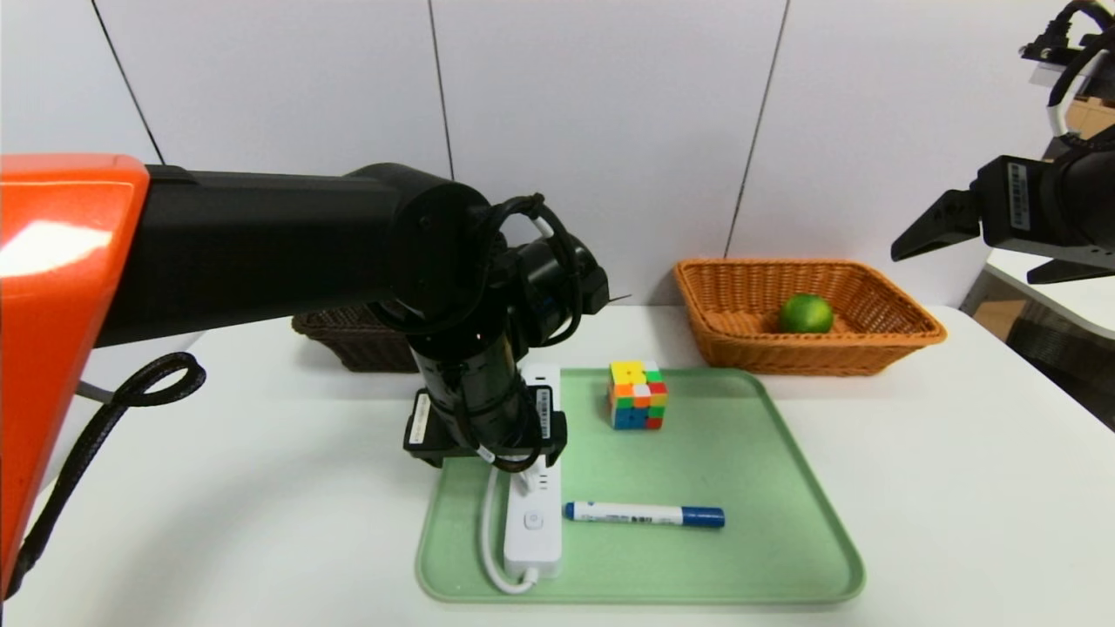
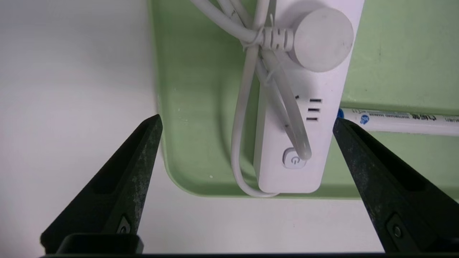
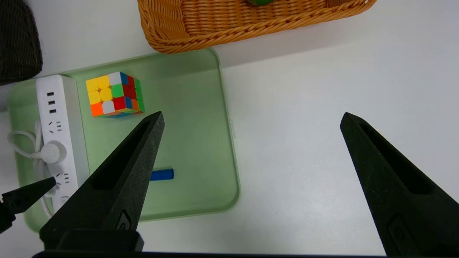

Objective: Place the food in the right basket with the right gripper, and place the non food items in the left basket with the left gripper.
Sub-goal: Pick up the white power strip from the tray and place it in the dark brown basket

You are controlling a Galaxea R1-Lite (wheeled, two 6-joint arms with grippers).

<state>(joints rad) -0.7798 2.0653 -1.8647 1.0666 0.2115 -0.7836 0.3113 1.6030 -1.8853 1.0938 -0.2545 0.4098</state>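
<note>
the lime (image 1: 806,313), round and glossy green, lies inside the right basket (image 1: 906,336), a rectangular orange-tan wicker basket with a flared rim at the far right of the white table (image 1: 958,488). the left basket (image 1: 348,341), dark brown wicker, sits at the far left, mostly hidden behind the left arm.

the left gripper (image 2: 247,122) hangs pointing steeply down over the left side of the pale green tray (image 1: 784,488), its two black wedge-shaped fingers (image 2: 132,161) spread wide and holding nothing. in the left wrist view the power strip (image 2: 304,125) lies between the fingers, below them, with no contact visible. the strip is smooth white plastic, long and flat, with a round plug resting on top, a power button near its near end, and its white cord (image 2: 244,107) bundled and looped alongside.

the puzzle cube (image 1: 638,394), with bright multicoloured square stickers, stands on the far part of the tray, just right of the strip. the marker (image 1: 645,515), a slim white cylinder with a blue cap, lies crosswise on the near part of the tray, right of the strip.

the right gripper (image 3: 251,122) is held high at the right, above the table beside the tray, fingers spread wide and empty. the tray is smooth plastic with rounded corners and a low raised lip.
</note>
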